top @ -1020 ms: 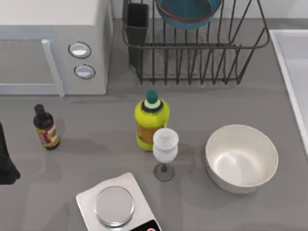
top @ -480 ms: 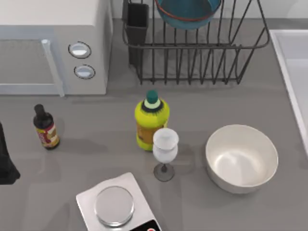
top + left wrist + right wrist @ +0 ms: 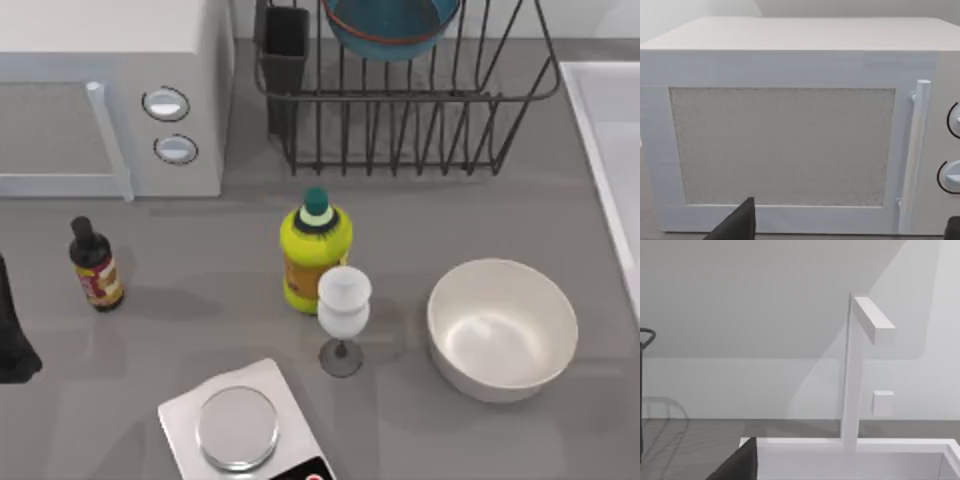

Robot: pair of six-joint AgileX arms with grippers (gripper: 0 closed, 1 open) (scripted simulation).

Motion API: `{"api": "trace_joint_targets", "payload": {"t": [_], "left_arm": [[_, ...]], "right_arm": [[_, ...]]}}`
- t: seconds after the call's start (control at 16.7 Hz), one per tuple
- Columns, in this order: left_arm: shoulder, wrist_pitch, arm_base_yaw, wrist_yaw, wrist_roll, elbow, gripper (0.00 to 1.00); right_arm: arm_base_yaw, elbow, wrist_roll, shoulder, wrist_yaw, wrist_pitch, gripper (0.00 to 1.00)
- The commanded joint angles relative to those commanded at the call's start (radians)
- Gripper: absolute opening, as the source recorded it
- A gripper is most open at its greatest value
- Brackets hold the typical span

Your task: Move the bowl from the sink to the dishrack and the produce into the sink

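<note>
The bowl (image 3: 390,25) already sits in the dishrack (image 3: 420,120), so that half looks done. I can't tell where the produce is, so the sink (image 3: 605,130) step remains unconfirmed. Whether either of my claws is clenched or released, I cannot tell.

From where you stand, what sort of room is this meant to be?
It looks like a rendered kitchen counter. A white microwave stands at the back left, a black wire dishrack holds a teal bowl beside it, and a white sink with a faucet sits at the right edge.
</note>
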Motion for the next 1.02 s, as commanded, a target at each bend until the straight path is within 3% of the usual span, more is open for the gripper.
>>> {"api": "trace_joint_targets", "payload": {"t": [0.6,0.84,1.02], "left_arm": [[0.0,0.0,0.0,0.0,0.0,0.0,1.0],[0.0,0.0,0.0,0.0,0.0,0.0,1.0],[0.0,0.0,0.0,0.0,0.0,0.0,1.0]], "right_arm": [[0.258,-0.242,-0.005,-1.127,0.234,-0.848,1.0],[0.327,-0.304,-0.008,-1.358,0.298,-1.065,1.0],[0.349,-0.321,-0.01,-1.42,0.318,-1.124,1.0]]}}
